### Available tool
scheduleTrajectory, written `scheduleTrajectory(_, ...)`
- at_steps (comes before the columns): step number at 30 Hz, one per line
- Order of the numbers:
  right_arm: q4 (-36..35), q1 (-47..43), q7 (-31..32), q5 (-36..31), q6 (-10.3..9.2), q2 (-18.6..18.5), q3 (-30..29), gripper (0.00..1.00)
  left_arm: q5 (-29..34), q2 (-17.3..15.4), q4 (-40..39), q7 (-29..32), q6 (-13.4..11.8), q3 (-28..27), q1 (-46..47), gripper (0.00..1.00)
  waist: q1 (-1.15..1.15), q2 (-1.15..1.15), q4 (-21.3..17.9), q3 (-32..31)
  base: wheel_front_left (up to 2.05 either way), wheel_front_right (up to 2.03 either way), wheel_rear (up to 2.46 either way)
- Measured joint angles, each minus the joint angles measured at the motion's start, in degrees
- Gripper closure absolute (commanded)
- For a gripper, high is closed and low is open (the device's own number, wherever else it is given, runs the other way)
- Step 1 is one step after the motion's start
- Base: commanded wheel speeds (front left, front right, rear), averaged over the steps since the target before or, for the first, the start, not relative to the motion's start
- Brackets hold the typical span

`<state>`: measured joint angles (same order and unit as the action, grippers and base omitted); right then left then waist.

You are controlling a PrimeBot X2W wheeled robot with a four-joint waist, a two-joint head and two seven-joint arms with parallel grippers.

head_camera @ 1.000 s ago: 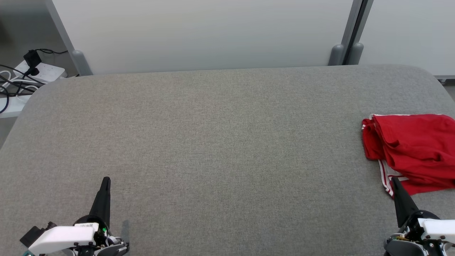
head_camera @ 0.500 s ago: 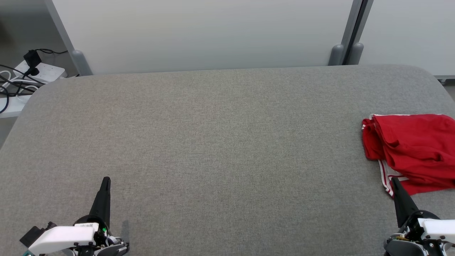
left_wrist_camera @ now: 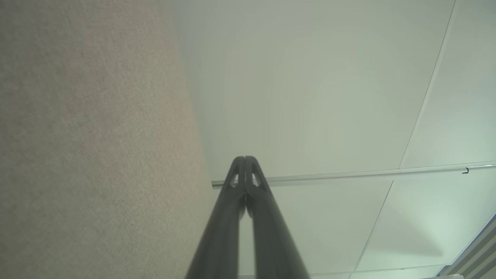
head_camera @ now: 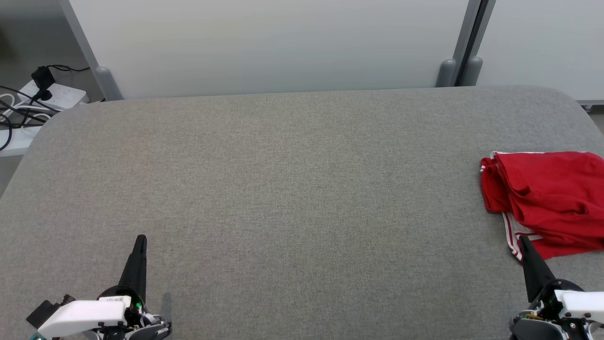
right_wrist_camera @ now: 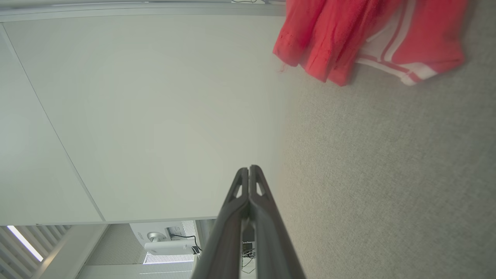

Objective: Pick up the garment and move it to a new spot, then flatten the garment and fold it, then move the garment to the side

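The garment (head_camera: 547,198) is red with white stripes and lies crumpled at the right edge of the grey padded table (head_camera: 292,189), partly cut off by the frame. In the right wrist view the garment (right_wrist_camera: 348,35) shows at the top. My right gripper (head_camera: 523,241) is shut and empty at the lower right, its tip just in front of the garment's near striped hem. My right gripper (right_wrist_camera: 250,168) has its fingers pressed together. My left gripper (head_camera: 140,240) rests shut and empty at the lower left, far from the garment. In the left wrist view my left gripper (left_wrist_camera: 245,159) is shut too.
White partition panels (head_camera: 273,42) stand behind the table on grey posts (head_camera: 455,66). A power strip with black cables (head_camera: 47,94) lies on the floor past the far left corner. The table's rounded corners fall away at both far ends.
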<state>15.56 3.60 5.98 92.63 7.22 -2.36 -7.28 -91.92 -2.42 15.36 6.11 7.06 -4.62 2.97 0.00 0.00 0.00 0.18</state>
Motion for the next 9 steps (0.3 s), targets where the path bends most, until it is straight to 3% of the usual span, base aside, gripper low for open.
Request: scheduleTrajectory(9, 0.00, 0.00, 0.05, 0.00, 0.00, 0.01, -0.01, 1.00, 0.00, 0.00, 0.00, 0.00, 0.00, 0.00, 0.00, 1.00, 0.00, 0.00, 0.00, 0.00, 0.00, 0.00, 0.00)
